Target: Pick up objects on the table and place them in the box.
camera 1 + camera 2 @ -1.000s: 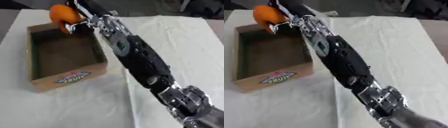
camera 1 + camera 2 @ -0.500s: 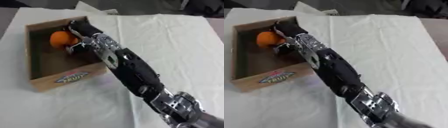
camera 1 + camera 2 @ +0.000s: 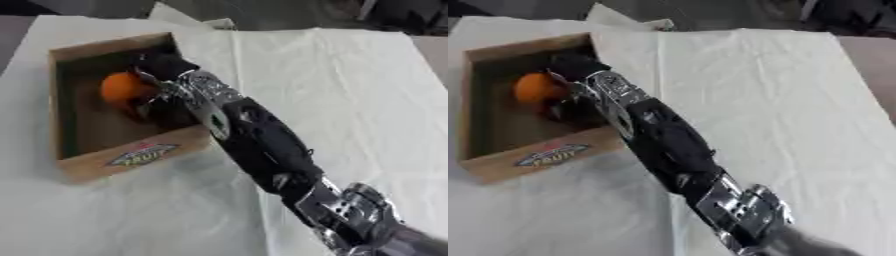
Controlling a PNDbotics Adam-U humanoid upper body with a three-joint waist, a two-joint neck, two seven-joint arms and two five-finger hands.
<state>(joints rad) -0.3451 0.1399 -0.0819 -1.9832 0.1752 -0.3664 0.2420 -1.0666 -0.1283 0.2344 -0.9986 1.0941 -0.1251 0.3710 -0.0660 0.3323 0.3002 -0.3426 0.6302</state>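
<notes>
Right hand [image 3: 162,80], fingers curled around the orange ball [image 3: 122,89], holds it low inside the cardboard box [image 3: 131,157]; release is best made by straightening the fingers near the floor, clear of the walls.

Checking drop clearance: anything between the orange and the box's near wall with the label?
Nothing: only bare box floor lies between the orange and the labelled near wall of the box, clearest in the left eye view. The right hand holds the orange.
</notes>
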